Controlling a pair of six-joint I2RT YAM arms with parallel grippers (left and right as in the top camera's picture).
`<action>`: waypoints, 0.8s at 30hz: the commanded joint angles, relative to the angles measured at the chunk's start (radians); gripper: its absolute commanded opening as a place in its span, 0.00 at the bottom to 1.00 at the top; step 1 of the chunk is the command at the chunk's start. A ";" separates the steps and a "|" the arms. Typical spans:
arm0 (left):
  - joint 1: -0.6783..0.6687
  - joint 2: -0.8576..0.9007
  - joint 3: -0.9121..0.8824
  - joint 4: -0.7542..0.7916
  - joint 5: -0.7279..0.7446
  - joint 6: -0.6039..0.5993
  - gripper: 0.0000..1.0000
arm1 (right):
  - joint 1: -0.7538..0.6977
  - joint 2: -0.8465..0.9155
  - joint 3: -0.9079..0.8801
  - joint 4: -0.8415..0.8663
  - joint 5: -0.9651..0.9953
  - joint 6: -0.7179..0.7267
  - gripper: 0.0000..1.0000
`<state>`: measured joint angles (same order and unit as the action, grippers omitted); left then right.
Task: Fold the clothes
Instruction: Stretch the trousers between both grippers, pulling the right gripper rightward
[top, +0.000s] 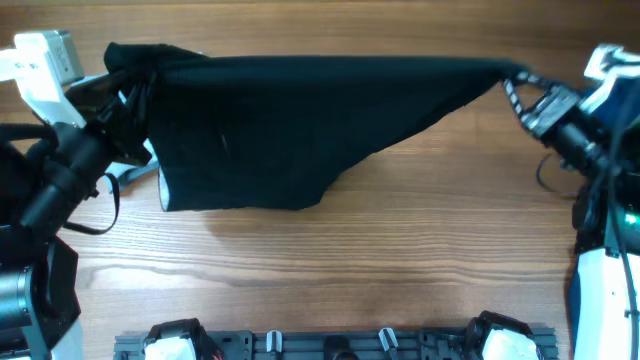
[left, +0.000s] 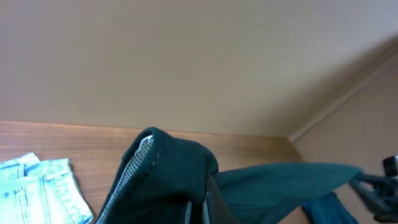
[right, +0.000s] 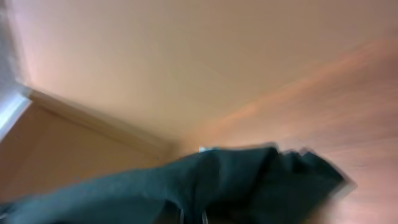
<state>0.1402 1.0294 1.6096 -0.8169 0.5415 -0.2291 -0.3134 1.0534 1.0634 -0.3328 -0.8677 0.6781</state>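
Two grippers are holding the black shorts (top: 290, 120) stretched above the far half of the wooden table (top: 350, 260), the left gripper (top: 128, 80) pinching one bunched end and the right gripper (top: 518, 85) pinching the opposite corner. Loose fabric is sagging toward the left, while a light-blue denim garment (left: 37, 186) and a blue cloth (left: 323, 208) are lying on the table beyond.

Black shorts (top: 270, 120), stretched taut, lifted above the table.
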 joint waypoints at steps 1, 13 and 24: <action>0.009 -0.014 0.029 -0.034 -0.060 0.026 0.04 | -0.017 0.008 0.004 -0.233 0.271 -0.411 0.04; -0.258 -0.009 0.184 -0.123 -0.144 0.069 0.04 | -0.017 0.077 0.706 -1.000 0.486 -0.520 0.04; -0.306 -0.009 0.538 -0.269 -0.272 0.072 0.04 | -0.017 0.171 1.368 -1.275 0.531 -0.483 0.04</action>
<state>-0.1619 1.0161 2.1155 -1.0687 0.3370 -0.1764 -0.3244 1.2224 2.3512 -1.6096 -0.3786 0.1764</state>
